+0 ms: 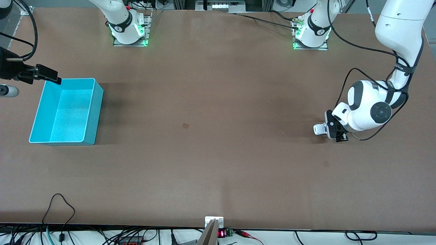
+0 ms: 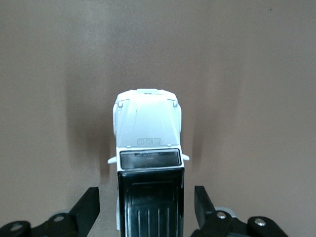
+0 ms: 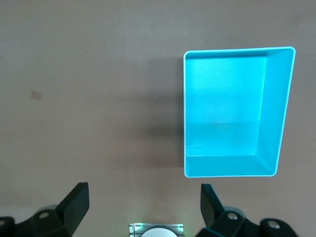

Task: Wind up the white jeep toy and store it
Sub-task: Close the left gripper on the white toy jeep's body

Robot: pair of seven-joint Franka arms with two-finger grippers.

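Left pincer [image 2: 147,210] straddles the white jeep toy [image 2: 148,163] on the table [image 1: 218,153], fingers [image 2: 89,205] apart, not yet touching; closing off-centre could slew it. At nine o'clock, the right pincer [image 3: 144,205] waits open above the turquoise bin [image 1: 64,110]

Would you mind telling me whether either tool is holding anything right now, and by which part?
Nothing is held yet. The left tool straddles the white jeep toy at its black roof, fingers apart from its sides. The right tool is open near the turquoise bin.
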